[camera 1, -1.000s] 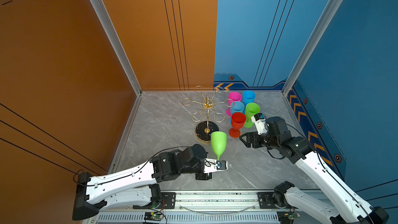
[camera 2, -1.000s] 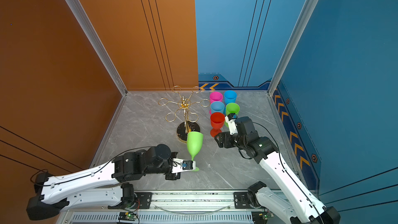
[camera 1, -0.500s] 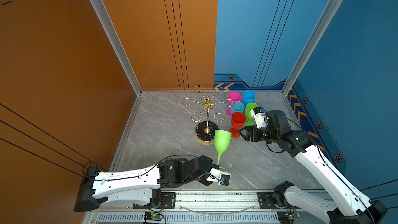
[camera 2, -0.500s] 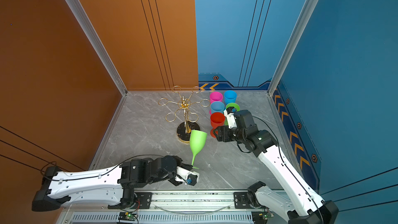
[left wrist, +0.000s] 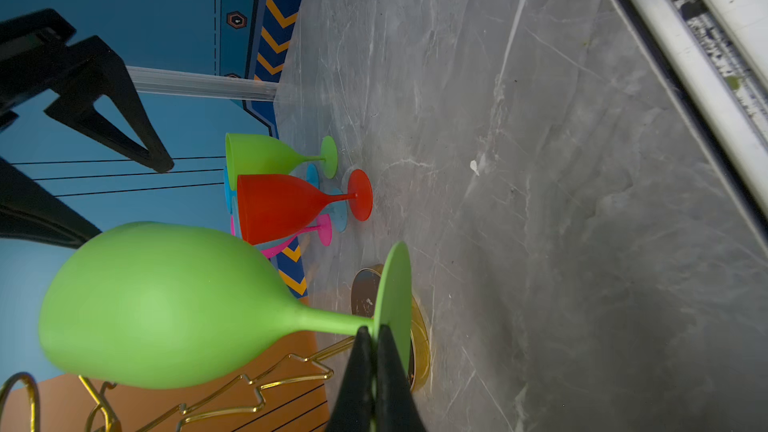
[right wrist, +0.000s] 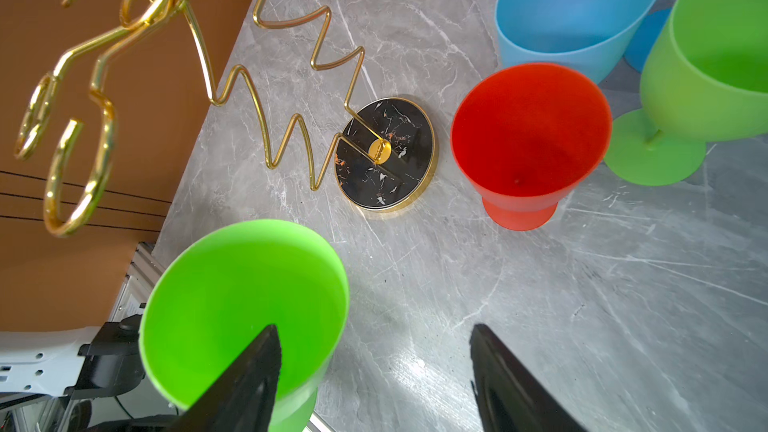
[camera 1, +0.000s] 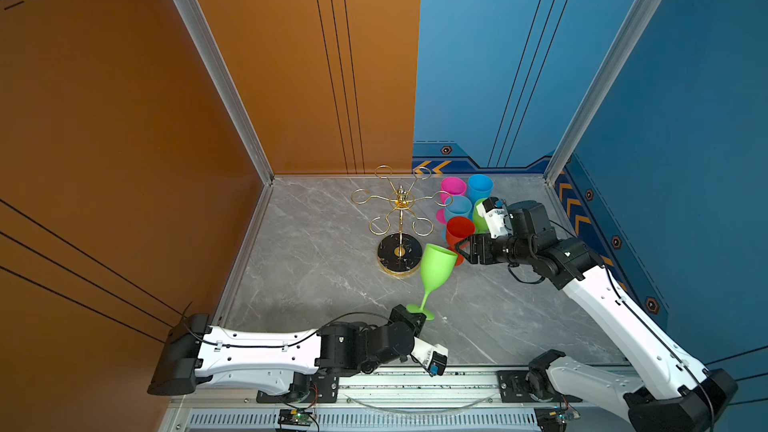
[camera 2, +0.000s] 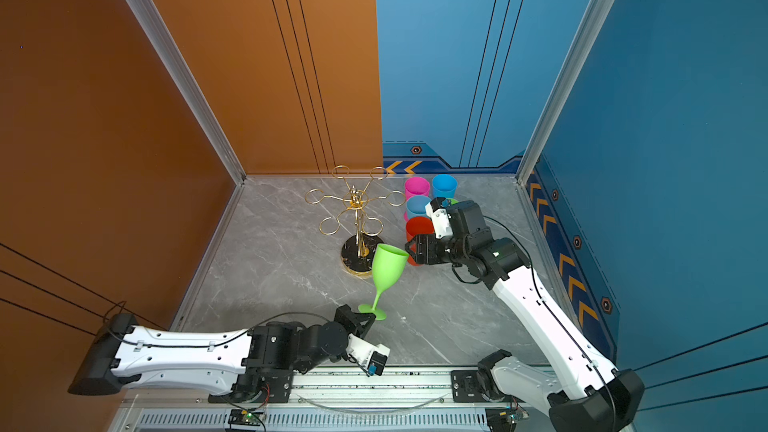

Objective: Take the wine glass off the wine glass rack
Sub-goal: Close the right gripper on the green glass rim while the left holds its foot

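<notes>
So the green wine glass (camera 1: 436, 268) is off the wine glass rack (camera 1: 400, 201). It's held tilted in front of the rack's base (camera 1: 399, 253), bowl leaning over toward the right gripper (camera 1: 459, 248). The left gripper (left wrist: 372, 332) is clamped tight on the edge of its round foot, and in the left wrist view the foot is well up above the grey marble tabletop (camera 1: 332, 243).

Bowl is empty, you can see right down into it from the right wrist camera. Same for the other cups parked to the right of the rack. The red glass (right wrist: 528, 139), the light blue glass (right wrist: 577, 14) and the second green glass (right wrist: 715, 56) all have nothing in them. The pink glass (camera 1: 453, 185) and the blue glass (camera 1: 480, 184) at the back look empty too from above. All five stand upright on the tabletop, bunched close together.

The held glass is matte lime green, with a rounded bowl, a thin stem and a flat disc foot.

The right gripper's jaws are spread apart. One finger (right wrist: 257, 367) shows over the bowl's mouth and the other (right wrist: 498, 367) is outside it, with the near rim in between. I can't tell whether either one touches the glass.
</notes>
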